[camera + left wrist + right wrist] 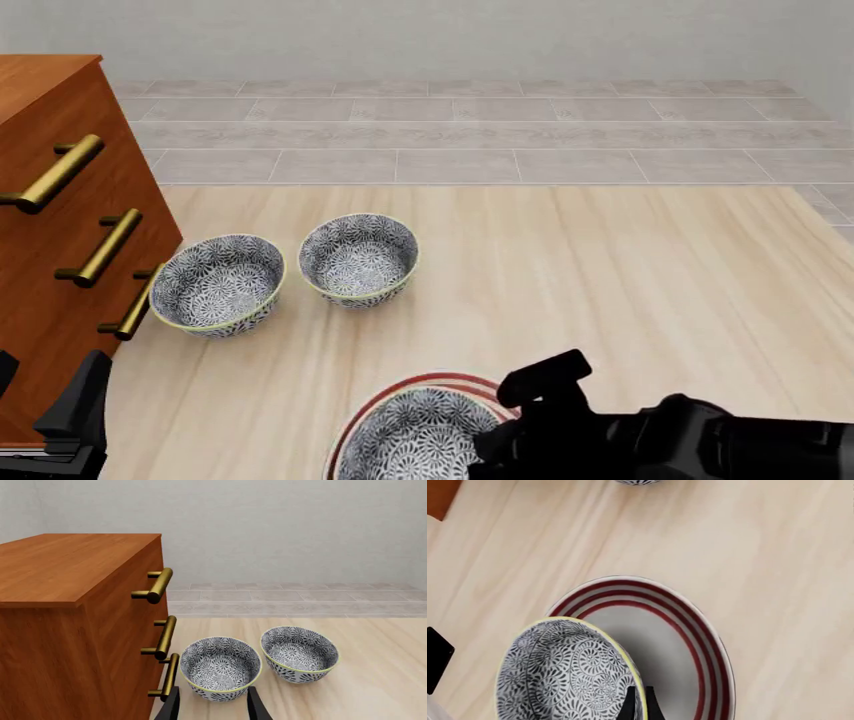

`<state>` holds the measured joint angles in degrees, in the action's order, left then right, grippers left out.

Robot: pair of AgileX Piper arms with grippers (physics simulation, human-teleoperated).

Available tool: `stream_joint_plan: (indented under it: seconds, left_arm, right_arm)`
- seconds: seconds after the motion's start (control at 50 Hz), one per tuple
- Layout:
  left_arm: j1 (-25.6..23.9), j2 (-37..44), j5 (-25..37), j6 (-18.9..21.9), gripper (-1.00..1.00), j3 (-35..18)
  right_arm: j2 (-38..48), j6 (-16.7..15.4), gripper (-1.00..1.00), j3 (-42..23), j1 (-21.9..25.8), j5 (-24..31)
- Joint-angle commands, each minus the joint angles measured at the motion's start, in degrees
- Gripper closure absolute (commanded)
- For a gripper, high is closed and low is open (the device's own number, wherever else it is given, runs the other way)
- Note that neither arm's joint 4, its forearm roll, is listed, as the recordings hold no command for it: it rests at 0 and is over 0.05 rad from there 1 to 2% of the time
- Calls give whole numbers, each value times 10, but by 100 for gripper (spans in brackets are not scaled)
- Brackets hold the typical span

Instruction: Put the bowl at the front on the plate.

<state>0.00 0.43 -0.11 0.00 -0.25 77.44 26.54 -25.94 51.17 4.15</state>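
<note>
We hold the round grey-blue floral ceramic bowl (564,672) over the flat white red-ringed plate (694,630), lower centre of front view, apparently so it drops centred. Right gripper (638,702) fingers sit nearly together, pinching the bowl's rim wall. Left gripper (212,705) is spread, holding nothing, w/ 2 other look-alike bowls (218,283) ahead of it.

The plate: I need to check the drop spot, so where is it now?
In the front view the plate lies at the near table edge, centre-left, under the bowl pinched by the right gripper.
</note>
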Motion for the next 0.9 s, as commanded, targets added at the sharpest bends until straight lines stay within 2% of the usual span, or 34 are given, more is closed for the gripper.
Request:
stream_joint_plan:
  seconds: [0.02,0.28,0.3,0.6,0.9]
  left_arm:
    - [0,0,0,0,-100,0]
    - [0,0,0,0,-100,0]
    - [0,0,0,0,-100,0]
    - [0,0,0,0,-100,0]
    - [0,0,0,0,-100,0]
  right_arm:
    - [21,-4,100,-4,-7,-11]
    - [40,-18,100,-11,-23,-16]
    - [37,-20,-100,-10,-24,-13]
    - [30,-34,-100,-27,-33,10]
    - [1,-63,-100,-55,-55,63]
